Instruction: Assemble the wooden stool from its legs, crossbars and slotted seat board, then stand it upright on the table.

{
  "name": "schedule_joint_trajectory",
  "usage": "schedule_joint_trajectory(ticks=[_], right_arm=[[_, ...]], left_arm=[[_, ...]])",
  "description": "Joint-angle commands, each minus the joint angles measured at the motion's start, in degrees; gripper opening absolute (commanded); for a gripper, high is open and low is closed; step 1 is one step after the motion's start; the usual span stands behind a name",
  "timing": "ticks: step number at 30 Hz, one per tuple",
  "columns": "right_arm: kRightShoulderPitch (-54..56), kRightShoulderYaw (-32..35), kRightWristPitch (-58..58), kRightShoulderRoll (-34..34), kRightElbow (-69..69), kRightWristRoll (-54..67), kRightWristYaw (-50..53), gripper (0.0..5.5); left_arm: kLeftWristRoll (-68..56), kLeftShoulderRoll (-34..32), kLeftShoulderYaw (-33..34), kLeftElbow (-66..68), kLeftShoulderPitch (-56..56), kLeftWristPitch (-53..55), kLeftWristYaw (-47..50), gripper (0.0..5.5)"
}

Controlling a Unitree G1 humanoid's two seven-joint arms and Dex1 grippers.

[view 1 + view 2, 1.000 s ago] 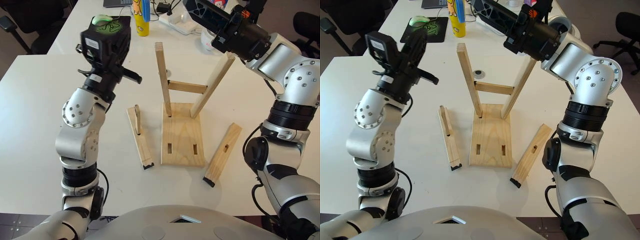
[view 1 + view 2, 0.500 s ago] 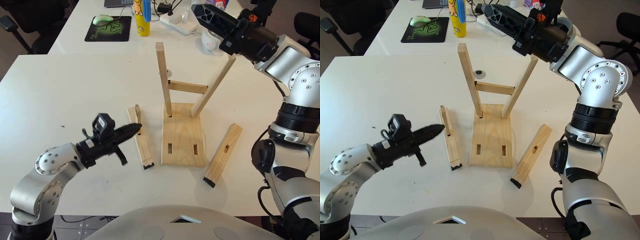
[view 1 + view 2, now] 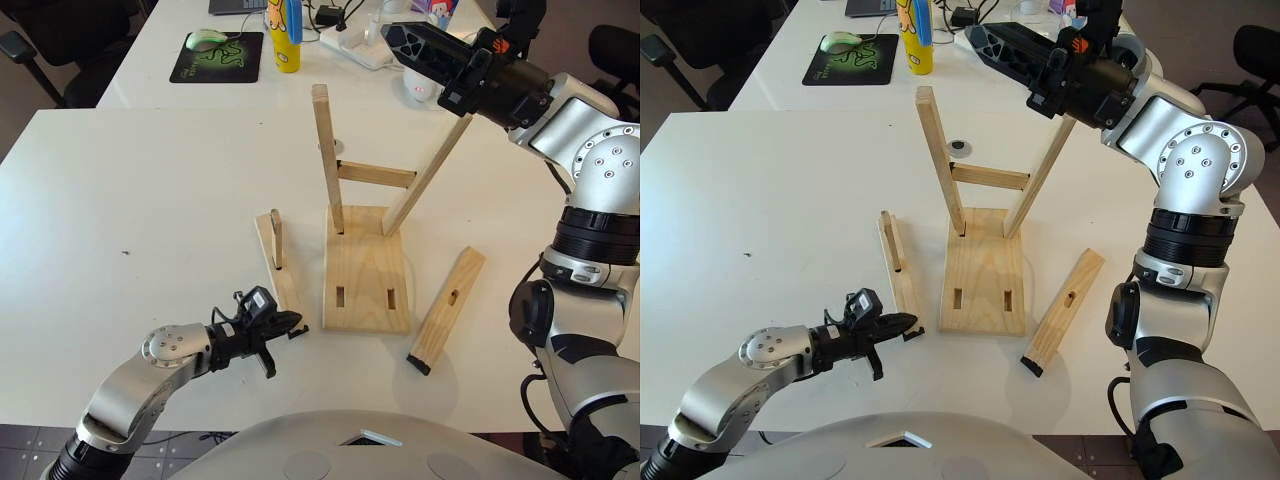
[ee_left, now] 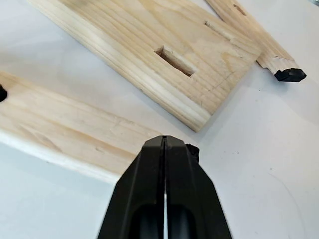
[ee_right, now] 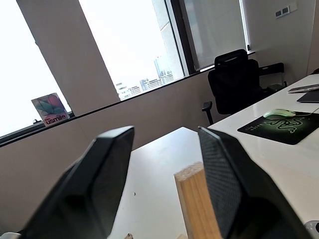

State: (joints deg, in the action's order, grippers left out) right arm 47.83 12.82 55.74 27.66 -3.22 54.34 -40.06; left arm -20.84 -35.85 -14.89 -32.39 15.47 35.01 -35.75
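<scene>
The slotted seat board (image 3: 365, 270) lies flat mid-table. Two legs stand in its far slots, the left leg (image 3: 325, 160) and the slanted right leg (image 3: 425, 180), joined by a crossbar (image 3: 375, 175). One loose leg (image 3: 280, 270) lies left of the board, with a short piece standing in it. Another loose leg (image 3: 447, 308) lies to the right. My left gripper (image 3: 290, 325) is shut and empty, low at the black foot end of the left loose leg (image 4: 65, 134), beside the board's corner (image 4: 199, 117). My right gripper (image 3: 400, 38) is open above the slanted leg's top end (image 5: 192, 199), with nothing between its fingers.
On the rear desk are a yellow bottle (image 3: 285, 30), a black mouse pad (image 3: 215, 55) with a mouse, a white power strip (image 3: 350, 45) and a mug (image 3: 420, 88). A small round insert (image 3: 957, 147) sits in the table behind the stool. Bare tabletop spreads to the left.
My left arm swung down from high at the back left to the table's front, its shut gripper ending at the left loose leg's foot. The right gripper shifted slightly at the slanted leg's top.
</scene>
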Motion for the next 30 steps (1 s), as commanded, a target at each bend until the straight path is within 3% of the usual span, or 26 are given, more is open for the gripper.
schedule_joint_trajectory(ticks=[1,8,13,17,30], right_arm=[[0.1,-0.1,-0.2,0.0,0.3,-0.6,-0.1,2.38],[-0.5,0.3,0.0,-0.3,0.9,-0.2,0.6,2.38],[-0.5,0.4,0.0,-0.5,0.9,-0.2,0.7,2.38],[-0.5,0.4,-0.2,-0.5,0.9,-0.4,0.7,2.38],[-3.2,2.0,0.1,-1.1,4.2,0.8,3.5,2.38]], left_arm=[[4.1,-2.6,2.8,4.1,-0.3,-2.1,0.9,0.01],[6.0,-7.6,11.8,8.0,-2.6,-5.7,-0.9,0.01],[0.8,-4.0,21.0,5.5,-8.3,-3.9,2.3,0.01],[-6.4,1.7,23.3,2.6,-10.8,2.0,5.9,0.69],[-8.3,14.9,17.5,-4.7,-5.7,15.8,21.6,2.69]])
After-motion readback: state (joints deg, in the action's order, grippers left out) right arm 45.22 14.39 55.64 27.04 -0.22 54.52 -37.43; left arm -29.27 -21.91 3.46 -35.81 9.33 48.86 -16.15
